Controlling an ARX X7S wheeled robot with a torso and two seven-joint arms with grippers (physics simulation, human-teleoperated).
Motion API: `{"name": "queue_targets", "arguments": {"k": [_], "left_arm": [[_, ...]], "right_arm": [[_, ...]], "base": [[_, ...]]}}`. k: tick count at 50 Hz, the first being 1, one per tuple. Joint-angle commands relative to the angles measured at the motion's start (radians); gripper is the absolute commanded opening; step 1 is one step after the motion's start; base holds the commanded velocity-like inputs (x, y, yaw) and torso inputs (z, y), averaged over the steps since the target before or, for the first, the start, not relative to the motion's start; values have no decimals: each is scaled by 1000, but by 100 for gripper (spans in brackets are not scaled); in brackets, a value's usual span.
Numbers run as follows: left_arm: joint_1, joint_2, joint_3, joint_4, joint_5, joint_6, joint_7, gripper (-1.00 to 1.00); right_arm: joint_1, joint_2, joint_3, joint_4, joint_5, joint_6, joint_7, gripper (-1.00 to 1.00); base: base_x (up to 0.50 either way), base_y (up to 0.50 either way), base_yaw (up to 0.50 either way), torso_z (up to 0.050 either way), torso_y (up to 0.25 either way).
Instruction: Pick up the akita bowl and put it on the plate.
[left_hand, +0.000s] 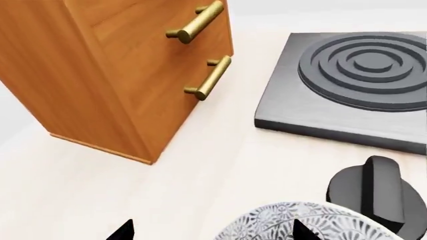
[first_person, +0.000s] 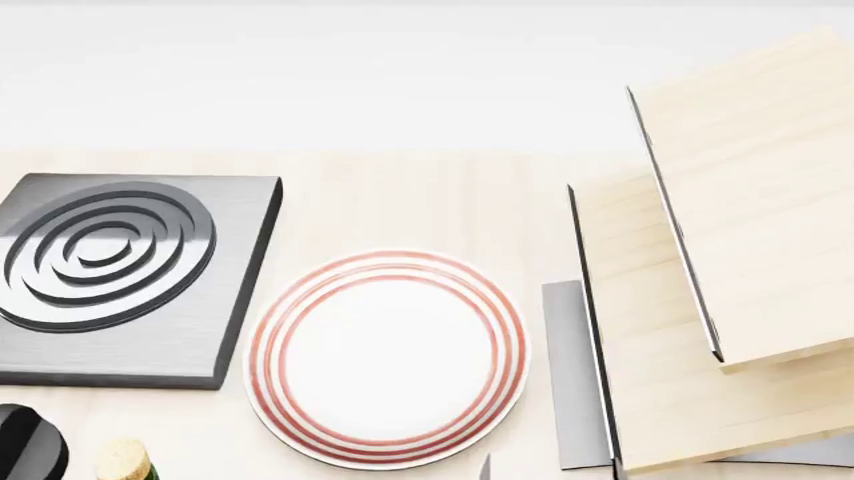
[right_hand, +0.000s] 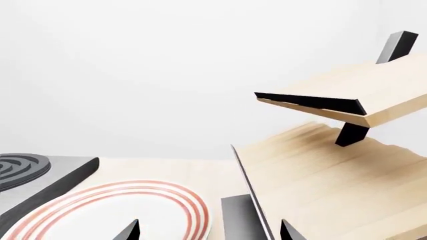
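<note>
The akita bowl (left_hand: 303, 224), white with a dense grey-black floral pattern, shows only as a rim at the edge of the left wrist view; the head view does not show it. My left gripper (left_hand: 212, 233) is open just above it, one dark fingertip (left_hand: 301, 232) over the bowl's rim and the other over bare table beside it. The plate (first_person: 387, 358), white with red rings, lies flat in the middle of the table. My right gripper (right_hand: 210, 233) is open and empty, hovering low at the edge of the plate (right_hand: 100, 212).
A dark grey square burner (first_person: 114, 270) lies left of the plate, with a black knob (left_hand: 377, 192) next to the bowl. A wooden cabinet (left_hand: 113, 75) with brass handles stands beyond the bowl. A tilted wooden rack (first_person: 721, 260) fills the right side. A cork-topped bottle (first_person: 127, 463) is at the front left.
</note>
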Motion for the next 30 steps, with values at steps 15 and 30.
{"name": "queue_targets", "arguments": {"k": [15, 30], "left_arm": [[9, -93, 33, -68, -151, -173, 10, 100], [8, -154, 13, -62, -241, -250, 9, 100]], "right_arm": [[17, -1, -18, 36, 1, -3, 6, 100], [26, -1, -27, 56, 6, -6, 8, 100]], "base": [[0, 0, 0, 0, 0], [0, 0, 0, 0, 0]]}}
